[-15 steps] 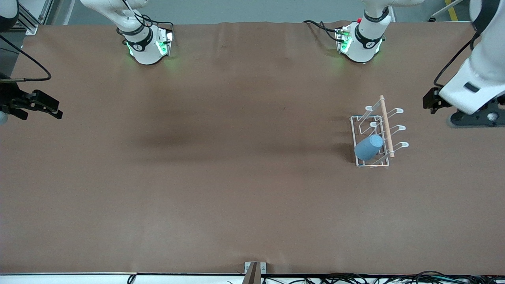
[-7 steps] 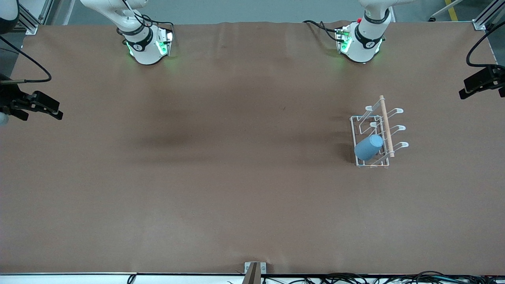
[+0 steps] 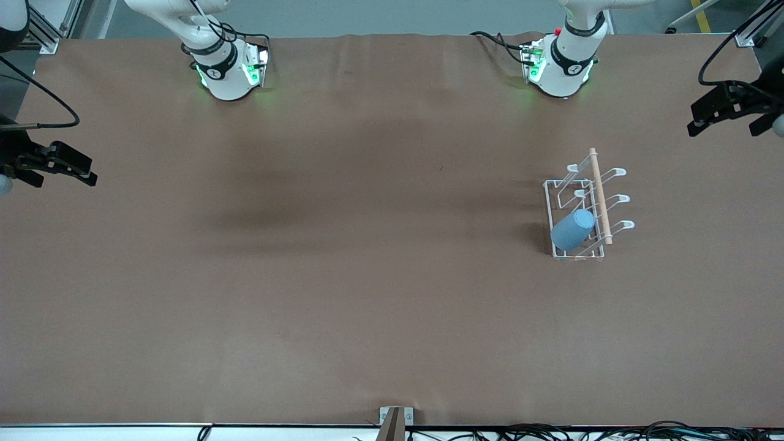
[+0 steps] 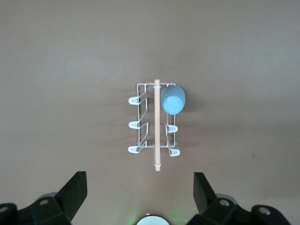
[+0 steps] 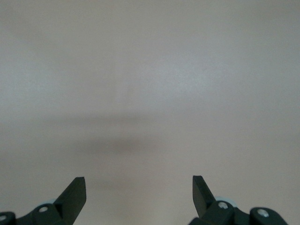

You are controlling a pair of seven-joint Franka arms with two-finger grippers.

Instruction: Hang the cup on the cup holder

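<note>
The light-blue cup (image 3: 572,229) hangs upside down on a prong of the white wire cup holder (image 3: 566,183), on the prong nearest the front camera on the side toward the right arm's end. The holder's wooden rod (image 3: 600,195) runs along its top. In the left wrist view the cup (image 4: 173,99) and the holder (image 4: 140,118) show from above. My left gripper (image 3: 710,115) is open and empty, high over the table's edge at the left arm's end; its jaws frame the left wrist view (image 4: 139,193). My right gripper (image 3: 67,165) is open and empty over the right arm's end of the table (image 5: 139,192).
The brown table cover (image 3: 343,275) lies flat. The two arm bases (image 3: 228,72) (image 3: 560,67) stand along the edge farthest from the front camera. Cables (image 3: 612,432) run along the edge nearest the front camera.
My left gripper has drawn away from the holder, up and toward the arm bases at the table's edge. The cup stays on the prong. The right arm has not moved.
</note>
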